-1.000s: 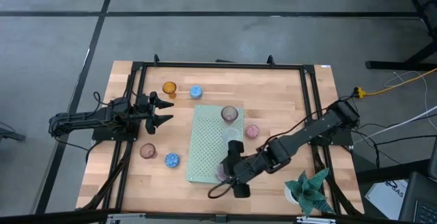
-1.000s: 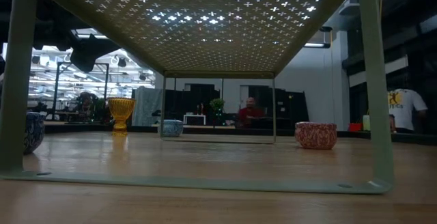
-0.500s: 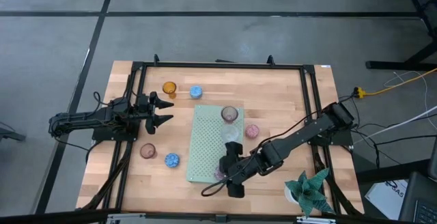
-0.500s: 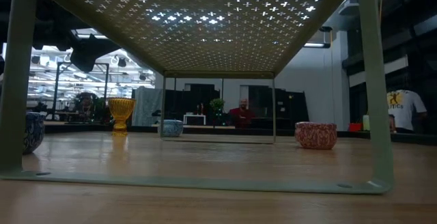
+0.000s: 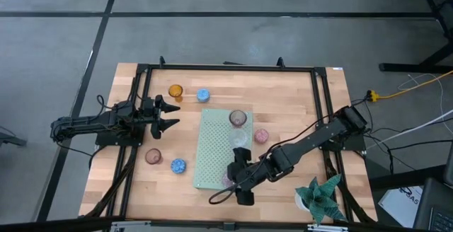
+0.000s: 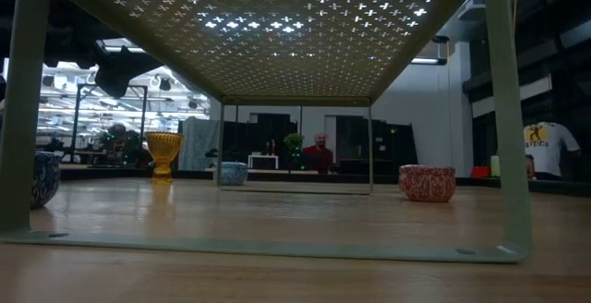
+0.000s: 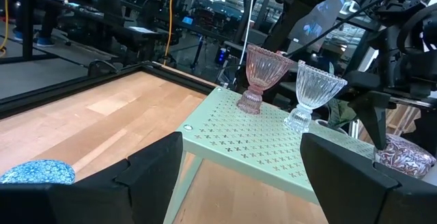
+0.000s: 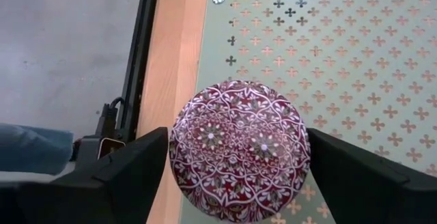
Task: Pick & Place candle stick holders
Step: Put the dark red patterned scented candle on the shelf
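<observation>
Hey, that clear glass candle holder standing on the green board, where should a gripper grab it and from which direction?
Grip the clear holder around its flared, ribbed bowl, coming straight down. It stands upright on a narrow stem on the green board, and the pink holder stands close beside it, so a sideways approach would probably bump that.

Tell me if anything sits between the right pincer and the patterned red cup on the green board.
Nothing visible does. The right pincer straddles the patterned red cup, one finger on either side, and the cup stands at the edge of the green board. The wrist view shows no object in that gap. I cannot tell whether the fingers touch the cup.
</observation>
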`<state>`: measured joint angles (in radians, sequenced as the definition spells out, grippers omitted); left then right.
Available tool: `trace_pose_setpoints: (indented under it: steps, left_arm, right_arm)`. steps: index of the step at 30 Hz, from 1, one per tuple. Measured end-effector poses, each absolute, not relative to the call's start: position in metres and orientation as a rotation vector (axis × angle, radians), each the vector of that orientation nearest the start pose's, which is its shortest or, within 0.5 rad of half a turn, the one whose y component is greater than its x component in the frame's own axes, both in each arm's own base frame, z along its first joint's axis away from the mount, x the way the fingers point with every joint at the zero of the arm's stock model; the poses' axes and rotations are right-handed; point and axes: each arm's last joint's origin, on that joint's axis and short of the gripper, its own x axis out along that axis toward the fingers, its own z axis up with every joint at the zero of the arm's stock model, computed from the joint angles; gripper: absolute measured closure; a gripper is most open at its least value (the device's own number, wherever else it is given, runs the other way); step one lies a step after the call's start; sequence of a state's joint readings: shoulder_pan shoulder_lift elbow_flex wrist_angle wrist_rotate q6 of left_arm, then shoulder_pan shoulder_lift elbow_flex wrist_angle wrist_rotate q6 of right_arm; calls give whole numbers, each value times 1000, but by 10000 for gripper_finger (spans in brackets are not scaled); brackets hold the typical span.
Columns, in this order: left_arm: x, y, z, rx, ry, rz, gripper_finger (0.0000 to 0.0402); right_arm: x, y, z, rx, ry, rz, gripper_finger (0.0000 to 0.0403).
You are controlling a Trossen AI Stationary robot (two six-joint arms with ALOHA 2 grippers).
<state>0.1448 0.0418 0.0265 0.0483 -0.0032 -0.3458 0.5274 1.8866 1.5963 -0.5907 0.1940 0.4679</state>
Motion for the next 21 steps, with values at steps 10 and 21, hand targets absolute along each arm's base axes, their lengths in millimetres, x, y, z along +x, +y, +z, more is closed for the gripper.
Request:
trace_pose_setpoints:
  steps: [10,21]
  left_arm:
    - [98,14,174,-343,-59,141,107]
    - [98,14,174,-343,-58,141,107]
  right_arm:
    - [361,202,291,53,855,63,59]
    - [347,221,314,-108,843,177,84]
